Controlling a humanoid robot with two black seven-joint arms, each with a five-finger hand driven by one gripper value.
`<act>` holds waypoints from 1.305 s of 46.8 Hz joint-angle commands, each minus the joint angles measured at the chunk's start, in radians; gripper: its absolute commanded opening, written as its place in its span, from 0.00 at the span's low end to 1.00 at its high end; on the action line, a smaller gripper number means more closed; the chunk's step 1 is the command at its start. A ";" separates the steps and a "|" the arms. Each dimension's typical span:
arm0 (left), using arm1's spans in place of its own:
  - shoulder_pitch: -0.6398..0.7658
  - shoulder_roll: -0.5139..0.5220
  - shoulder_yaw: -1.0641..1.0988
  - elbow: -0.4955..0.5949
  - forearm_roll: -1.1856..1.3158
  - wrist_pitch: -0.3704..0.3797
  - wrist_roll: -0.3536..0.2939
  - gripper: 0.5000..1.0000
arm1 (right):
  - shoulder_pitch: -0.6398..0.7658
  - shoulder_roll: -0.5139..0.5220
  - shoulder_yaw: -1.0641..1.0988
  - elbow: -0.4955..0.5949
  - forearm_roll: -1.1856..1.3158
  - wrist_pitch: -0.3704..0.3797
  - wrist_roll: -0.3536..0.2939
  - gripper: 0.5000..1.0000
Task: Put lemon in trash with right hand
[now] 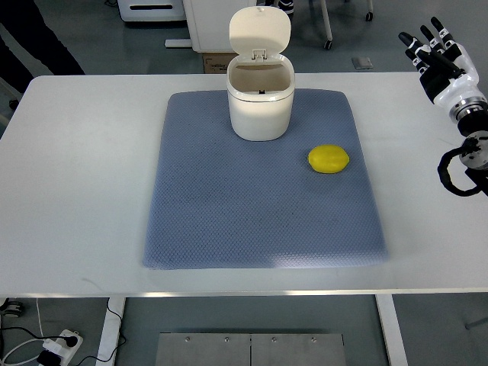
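Lemon [329, 159]: lies on the blue mat [259, 221], right of centre, touching nothing else.
Trash bin [260, 104]: white, stands upright at the mat's far edge, lid flipped up, mouth open.
Right hand [436, 55]: raised at the table's [76, 191] far right edge, fingers spread, holding nothing, well apart from the lemon.
Between lemon and bin: only bare mat.
Surroundings: cables and a power strip [57, 347] on the floor below.

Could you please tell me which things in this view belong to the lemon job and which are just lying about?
Part of the job:
- lemon, lying on the mat
- trash bin, lid open
- right hand, fingers spread, holding nothing

Just there:
- blue mat under both
- white table
- power strip on the floor
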 commanded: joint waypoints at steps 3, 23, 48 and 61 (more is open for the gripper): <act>0.003 0.000 -0.003 0.000 -0.002 0.002 -0.002 1.00 | 0.000 0.000 -0.002 -0.002 0.000 0.000 0.000 1.00; 0.008 0.000 -0.001 0.000 -0.002 0.002 0.000 1.00 | 0.000 -0.002 0.003 -0.002 0.000 -0.001 -0.002 1.00; 0.008 0.000 -0.001 0.000 -0.002 0.002 0.000 1.00 | -0.003 -0.026 0.005 -0.006 -0.005 0.011 0.009 1.00; 0.008 0.000 -0.001 0.000 -0.002 0.002 0.000 1.00 | -0.014 -0.021 -0.017 0.009 -0.011 0.012 0.074 1.00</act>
